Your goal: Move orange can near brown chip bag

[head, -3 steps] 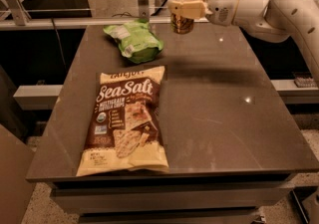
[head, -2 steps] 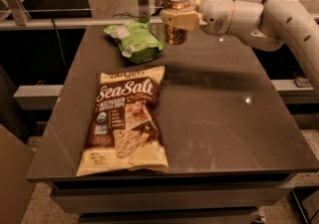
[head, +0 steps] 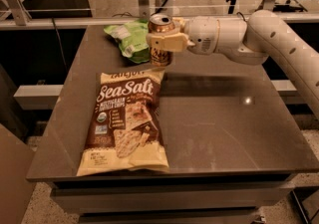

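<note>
A white robot arm [head: 279, 34] reaches in level from the right across the far side of a dark table [head: 229, 123] — its gripper [head: 163, 43] clasping the upright orange can [head: 160, 24] around its middle — just beyond the brown chip bag [head: 127, 123], beside a green bag [head: 128, 39].

One cam, high over the table's [head: 224, 123] near edge, tilted down twd 12 o'clock, mid range; gripper [head: 162, 43] clamps can [head: 160, 58] at 12 o'clock
</note>
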{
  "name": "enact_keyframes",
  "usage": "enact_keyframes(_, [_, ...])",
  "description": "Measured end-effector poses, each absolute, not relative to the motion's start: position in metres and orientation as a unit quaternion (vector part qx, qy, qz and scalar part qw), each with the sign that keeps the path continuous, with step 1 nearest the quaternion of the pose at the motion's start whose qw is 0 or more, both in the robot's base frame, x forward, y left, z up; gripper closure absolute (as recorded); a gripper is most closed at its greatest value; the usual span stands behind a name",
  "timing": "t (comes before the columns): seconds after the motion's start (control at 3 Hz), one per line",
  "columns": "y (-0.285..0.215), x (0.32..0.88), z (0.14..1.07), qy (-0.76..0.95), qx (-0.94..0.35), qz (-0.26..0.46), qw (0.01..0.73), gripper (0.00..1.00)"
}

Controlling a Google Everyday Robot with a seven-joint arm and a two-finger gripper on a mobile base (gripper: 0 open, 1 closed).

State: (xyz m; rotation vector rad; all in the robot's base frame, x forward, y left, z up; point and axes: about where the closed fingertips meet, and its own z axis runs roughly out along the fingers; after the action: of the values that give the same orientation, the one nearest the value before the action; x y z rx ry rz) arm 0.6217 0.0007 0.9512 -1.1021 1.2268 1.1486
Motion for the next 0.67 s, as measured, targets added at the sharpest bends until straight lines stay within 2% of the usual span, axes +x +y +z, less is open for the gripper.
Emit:
enact_keyframes(0.33, [0.017, 0.600, 0.937, 0.509, -0.490, 0.496, 0.505, 1.00])
enact_keyframes(0.67, [0.026, 0.584, 0.922, 0.510, -0.503, 0.507, 0.479, 0.84])
